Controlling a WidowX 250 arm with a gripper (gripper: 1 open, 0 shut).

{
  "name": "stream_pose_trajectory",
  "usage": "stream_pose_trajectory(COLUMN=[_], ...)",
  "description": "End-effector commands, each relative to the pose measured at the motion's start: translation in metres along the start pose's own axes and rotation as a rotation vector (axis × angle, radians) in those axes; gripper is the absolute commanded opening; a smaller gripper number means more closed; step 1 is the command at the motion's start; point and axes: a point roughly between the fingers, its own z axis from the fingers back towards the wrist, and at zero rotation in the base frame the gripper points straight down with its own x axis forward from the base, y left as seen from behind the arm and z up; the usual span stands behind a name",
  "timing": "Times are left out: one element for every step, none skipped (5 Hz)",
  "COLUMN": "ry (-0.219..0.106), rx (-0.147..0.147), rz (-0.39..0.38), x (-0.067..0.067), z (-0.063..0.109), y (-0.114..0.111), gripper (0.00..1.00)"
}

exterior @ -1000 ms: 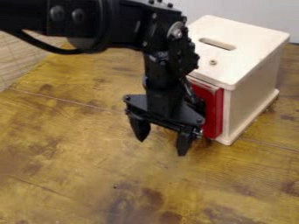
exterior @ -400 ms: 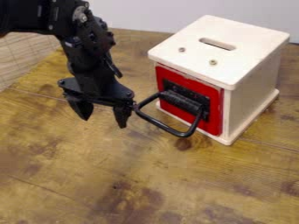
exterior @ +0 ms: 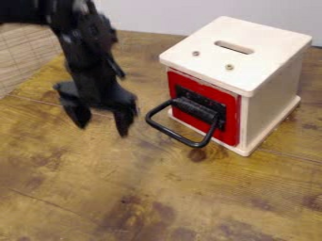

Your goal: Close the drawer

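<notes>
Drawer [exterior: 201, 111] sits in the cabinet [exterior: 251, 66] on the right of the tabletop [exterior: 151, 198], red front looks almost flush, black loop handle [exterior: 176, 124] hanging out to the left. Probably light, rigid, slides easily; push on the front panel, no grasp needed. Fingers [exterior: 123, 120] released, spread, empty, left of the handle, apart from it.

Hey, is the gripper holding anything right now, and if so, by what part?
Nothing is held. The gripper hangs open above the table, apart from the drawer and its black loop handle.
</notes>
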Motion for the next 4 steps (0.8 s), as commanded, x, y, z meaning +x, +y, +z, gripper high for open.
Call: stream_pose_trajectory(ry=[-0.034, -0.019, -0.006, 0.011], rx=[0.014, 0.029, 0.027, 0.024], rz=[0.047, 0.060, 0.034, 0.009], x=[0.011, 0.009, 0.002, -0.006], z=[0.026, 0.031, 0.021, 0.011], y=[0.011, 0.008, -0.005, -0.018], gripper=[1.00, 1.00, 1.00, 1.00])
